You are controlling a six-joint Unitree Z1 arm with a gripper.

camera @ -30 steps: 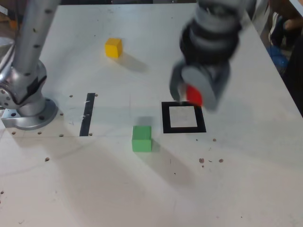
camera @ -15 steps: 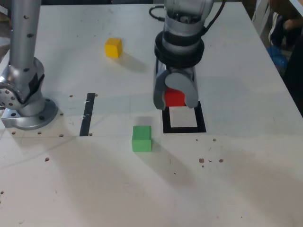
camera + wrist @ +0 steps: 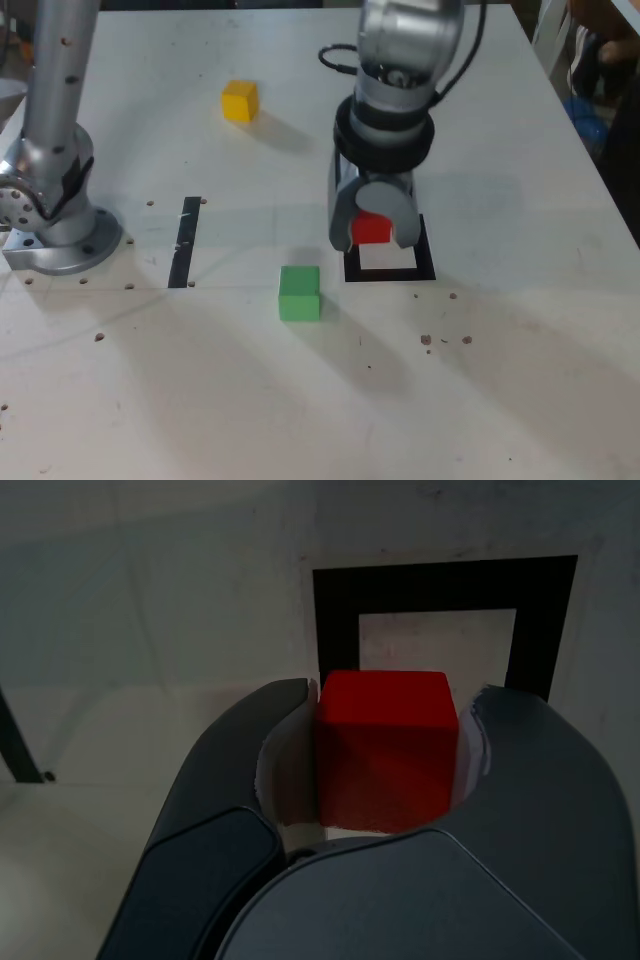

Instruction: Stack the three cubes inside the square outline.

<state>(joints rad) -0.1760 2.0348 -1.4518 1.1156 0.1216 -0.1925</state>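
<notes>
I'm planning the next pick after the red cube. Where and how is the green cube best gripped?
Likely by two opposite upright sides of the green cube, coming from straight above: it sits flat on the table, its top is uncovered, and nothing stands against its sides.

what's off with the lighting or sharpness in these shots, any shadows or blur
Exterior view: even light, soft shadows beside the yellow cube and green cube, gripper slightly blurred; wrist view: much darker, the red cube's near face shaded, the black square outline fairly crisp.
</notes>
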